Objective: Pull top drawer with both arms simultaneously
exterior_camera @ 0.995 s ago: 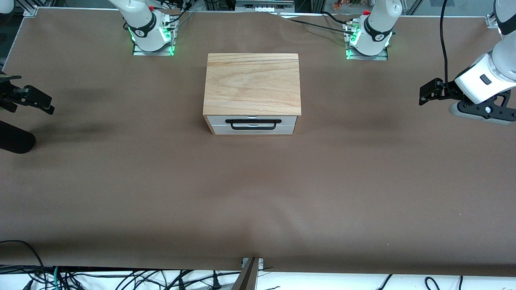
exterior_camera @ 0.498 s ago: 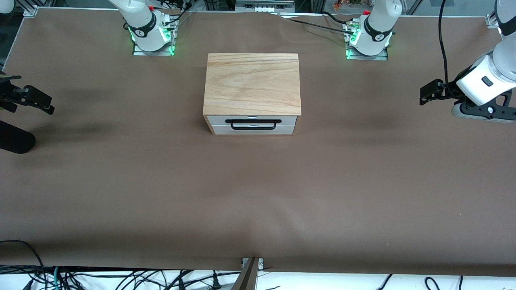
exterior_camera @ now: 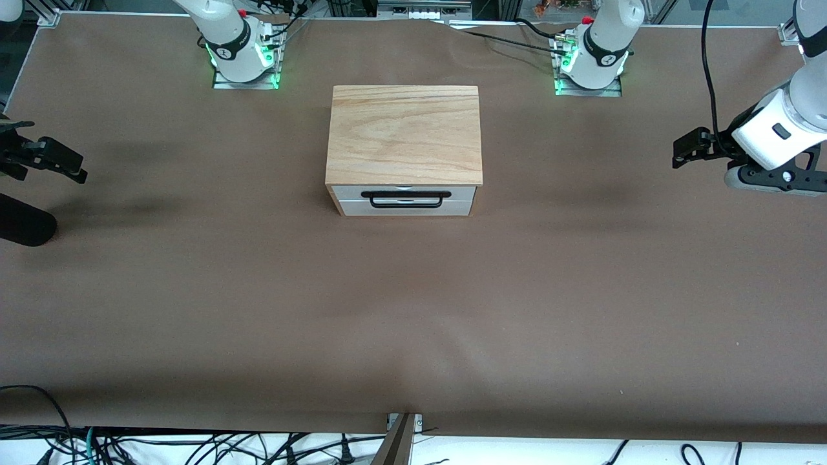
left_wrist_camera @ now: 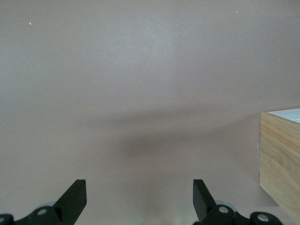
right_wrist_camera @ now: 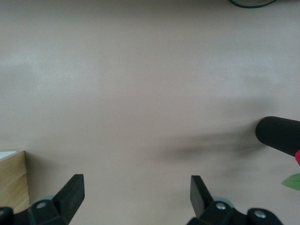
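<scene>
Drawer shut, its handle lying lengthwise between the arms' ends. Left gripper and right gripper hang over the counter ends, well apart from it, jaws spread, about equally distant.

Cabinet top grained light wood; top drawer front smooth white; table covering matt brown.

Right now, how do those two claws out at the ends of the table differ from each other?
The left gripper hangs over the left arm's end of the table, its white arm in plain sight; the right gripper hangs over the right arm's end, its arm mostly cut off by the view's edge. A black cylinder lies beside the right gripper only. Both are black, open, empty, and well away from the top drawer.
</scene>
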